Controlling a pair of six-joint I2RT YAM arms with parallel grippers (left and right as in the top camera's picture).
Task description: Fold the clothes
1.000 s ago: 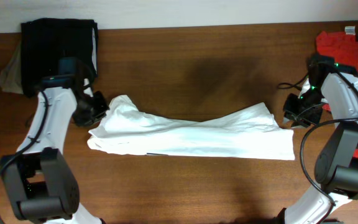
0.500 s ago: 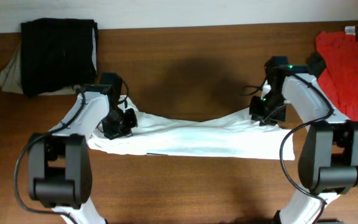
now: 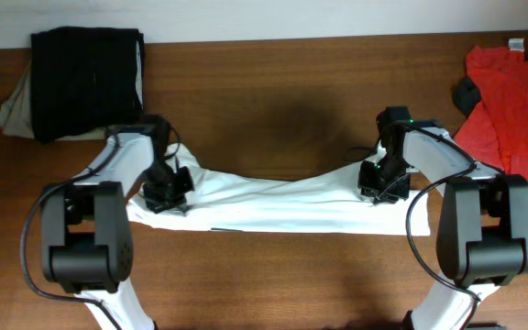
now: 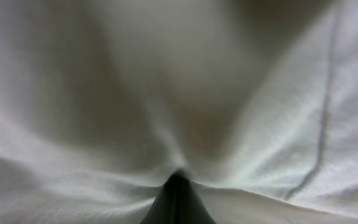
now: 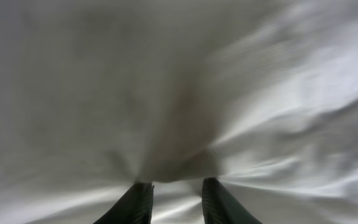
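White and limp-looking, the garment lies as a long band across the lower middle of the overhead frame on the wooden table. Its long axis runs left to right, and its upper edge sags at the centre. I judge it light, soft and not slippery (too floppy to keep a crease unaided), so it is best taken at the two ends of one edge, where both arms now sit. The left gripper, at the band's left end, has its fingers pressed together with cloth gathered into the tips. The right gripper, at the right end, shows fingers slightly apart with a ridge of cloth between them. I cannot tell whether they clamp it.
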